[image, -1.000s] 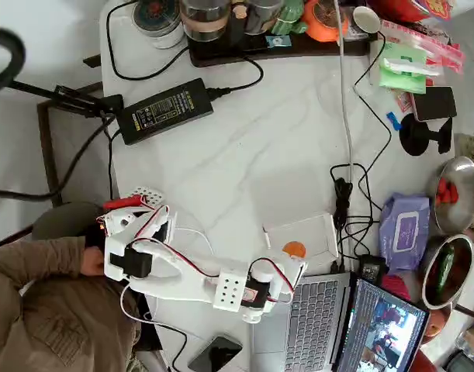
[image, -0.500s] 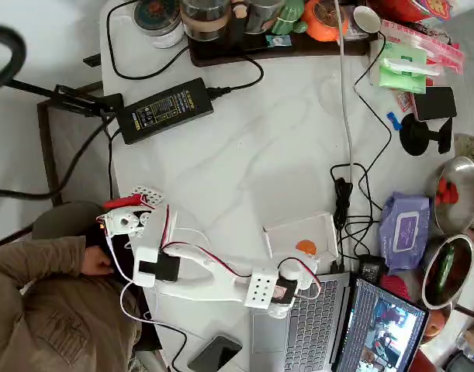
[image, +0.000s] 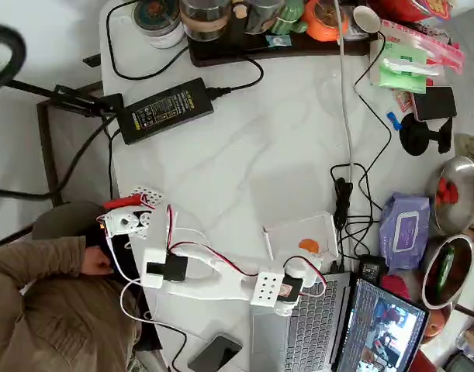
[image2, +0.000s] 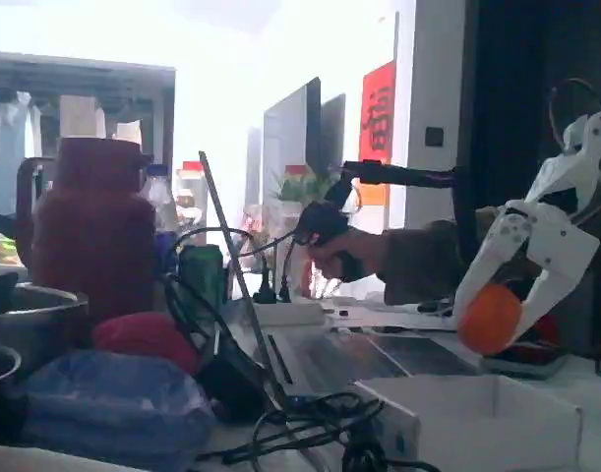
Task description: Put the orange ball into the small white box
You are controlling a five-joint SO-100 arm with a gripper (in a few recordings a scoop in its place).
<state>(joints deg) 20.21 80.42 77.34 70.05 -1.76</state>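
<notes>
Overhead view: white arm point(image: 221, 280) is reaching from the left toward the small white box point(image: 277, 236), which is sitting on the marble table point(image: 244, 155) just above the laptop point(image: 314, 333). The gripper point(image: 305, 260) is sitting at the box's lower edge with the orange ball point(image: 308, 246) showing at its tip, over the inside of the box. From here I cannot tell whether the ball is resting on the box floor or hanging above it. A purple wipes pack point(image: 405, 231) is lying right of the box; cables point(image: 347, 203) are running beside it.

Fixed view: the gripper point(image2: 497, 317) is pinching the orange ball point(image2: 490, 319) between two white fingers point(image2: 488, 258), jaws narrowed around its sides. The ball is hanging in the air above the small white box point(image2: 477, 423), clear of the walls, apparently over the opening. The laptop point(image2: 241, 295) is standing open to the left.

Handling, as a judgement: the ball is looking light, hard and smooth, so it is likely slippery and prone to bouncing or rolling. The grip across the widest part is the safe one. Releasing low inside the box is looking wise, since the walls are low and thin.
</notes>
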